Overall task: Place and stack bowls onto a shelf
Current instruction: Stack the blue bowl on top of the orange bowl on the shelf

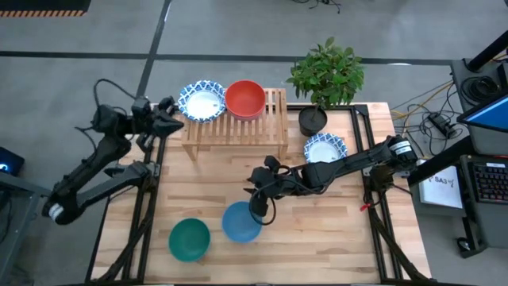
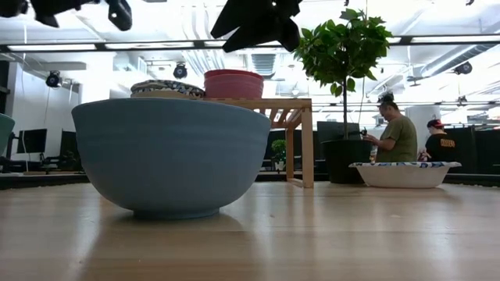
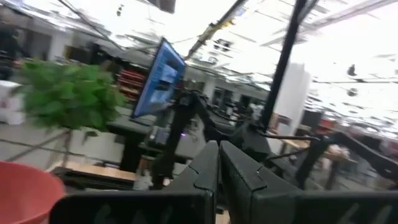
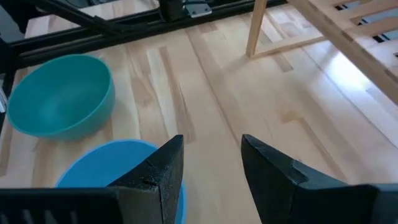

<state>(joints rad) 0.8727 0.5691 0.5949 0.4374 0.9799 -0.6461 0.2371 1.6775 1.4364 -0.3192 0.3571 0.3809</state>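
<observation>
The light-wood shelf stands at the table's far side. A white bowl with a blue patterned rim and a red bowl sit on its slatted top. A blue bowl and a green bowl rest on their bases near the table's near edge. Another patterned bowl sits on the table to the right of the shelf. My right gripper is open, in the air over the blue bowl's far rim. My left gripper is shut, raised beside the shelf's left end.
A black pot with a leafy plant stands at the table's far right, beside the shelf's right leg. Bare tabletop lies to the right of the blue bowl. People are in the room behind the table.
</observation>
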